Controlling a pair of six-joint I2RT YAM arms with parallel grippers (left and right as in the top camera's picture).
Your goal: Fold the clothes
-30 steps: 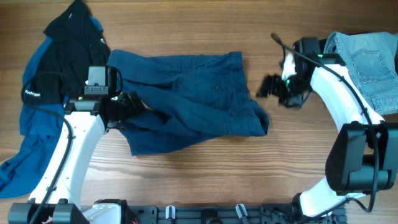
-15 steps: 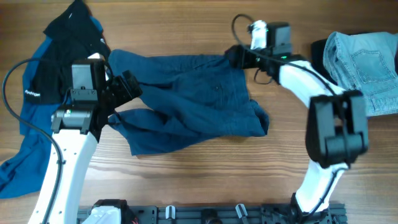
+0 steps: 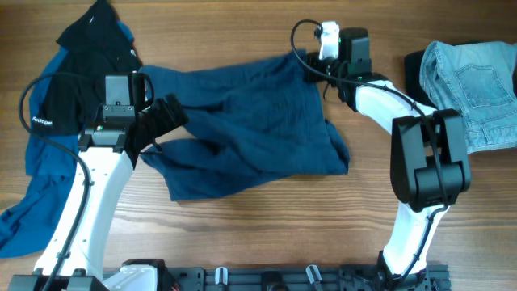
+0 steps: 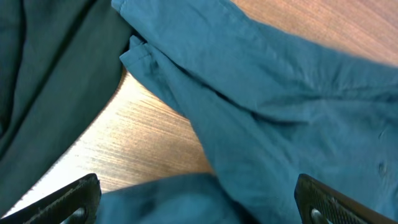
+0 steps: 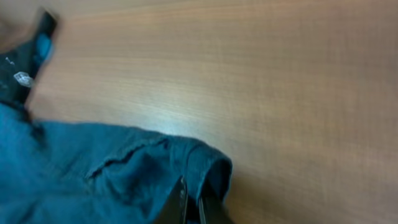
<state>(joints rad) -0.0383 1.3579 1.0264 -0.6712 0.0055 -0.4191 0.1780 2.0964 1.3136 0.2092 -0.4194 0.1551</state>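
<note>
The navy shorts [image 3: 258, 121] lie across the table [image 3: 266, 222], long axis L-R — right gripper [image 3: 311, 66] is pinched onto their far right corner, left gripper [image 3: 167, 121] hangs w/ jaws wide apart over the opp. left end — gripping nothing.

**Shorts rumpled mid-table, jacket and jeans at the sides**

The navy shorts [image 3: 250, 121] sprawl creased across the middle of the table [image 3: 266, 234], their far right corner bunched into a fold. A black and royal-blue jacket [image 3: 81, 48] lies crumpled at the left, touching them. Light-blue jeans [image 3: 477, 81] lie far right, apart.
</note>
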